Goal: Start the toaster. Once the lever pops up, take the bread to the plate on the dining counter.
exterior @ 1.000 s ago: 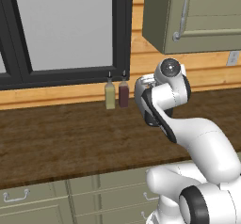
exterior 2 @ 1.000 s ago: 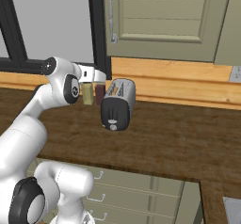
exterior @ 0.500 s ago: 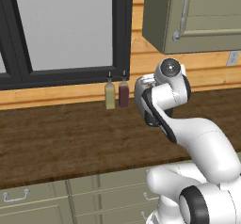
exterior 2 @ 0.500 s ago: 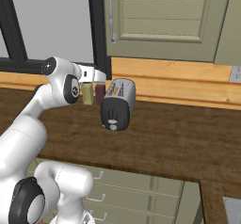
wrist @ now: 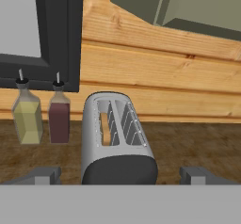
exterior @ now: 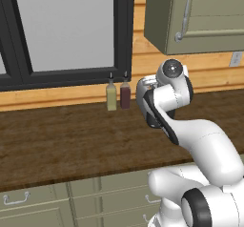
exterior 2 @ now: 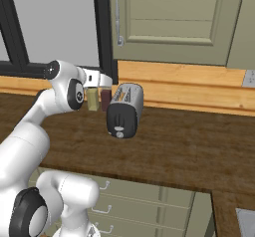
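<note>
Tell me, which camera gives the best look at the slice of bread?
The hand view: it looks down into the toaster, where the bread sits tan in the left slot. The right base view shows the toaster's dark end and side, its slots small but visible on top. In the left base view the arm covers it.

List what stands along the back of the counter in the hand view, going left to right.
Yellow-green sauce bottle → dark red sauce bottle → toaster, which has the bread in its left slot.

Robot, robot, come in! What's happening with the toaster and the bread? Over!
Gripper open, fingers either side of toaster. Bread sitting down in left slot. Two sauce bottles just beside toaster, not blocking.
</note>
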Controlling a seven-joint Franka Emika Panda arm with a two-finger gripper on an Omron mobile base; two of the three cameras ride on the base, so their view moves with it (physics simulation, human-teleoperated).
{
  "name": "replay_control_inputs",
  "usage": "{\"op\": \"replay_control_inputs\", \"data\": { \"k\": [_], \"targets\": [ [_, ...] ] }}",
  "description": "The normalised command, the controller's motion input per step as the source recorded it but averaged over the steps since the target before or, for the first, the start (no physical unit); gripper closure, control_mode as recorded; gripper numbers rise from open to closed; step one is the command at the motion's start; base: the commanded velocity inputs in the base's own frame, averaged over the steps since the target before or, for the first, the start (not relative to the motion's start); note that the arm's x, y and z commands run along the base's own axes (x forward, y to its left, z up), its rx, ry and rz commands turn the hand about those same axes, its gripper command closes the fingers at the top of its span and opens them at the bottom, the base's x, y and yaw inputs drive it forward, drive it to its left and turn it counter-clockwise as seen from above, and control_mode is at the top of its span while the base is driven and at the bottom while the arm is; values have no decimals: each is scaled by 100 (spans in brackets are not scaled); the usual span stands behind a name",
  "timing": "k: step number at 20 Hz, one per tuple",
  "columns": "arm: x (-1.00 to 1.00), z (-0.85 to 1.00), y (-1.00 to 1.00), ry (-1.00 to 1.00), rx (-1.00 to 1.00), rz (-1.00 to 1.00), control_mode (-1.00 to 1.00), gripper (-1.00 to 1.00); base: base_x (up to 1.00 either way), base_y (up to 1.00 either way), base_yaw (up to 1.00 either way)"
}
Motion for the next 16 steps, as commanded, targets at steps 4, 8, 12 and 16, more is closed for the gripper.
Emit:
{"op": "replay_control_inputs", "data": {
  "k": [4, 8, 12, 16],
  "targets": [
    [0, 0, 0, 0, 0, 0, -100, -100, 0, 0, 0],
    [0, 0, 0, 0, 0, 0, -100, -100, 0, 0, 0],
    [0, 0, 0, 0, 0, 0, -100, -100, 0, 0, 0],
    [0, 0, 0, 0, 0, 0, -100, -100, 0, 0, 0]
  ]
}}
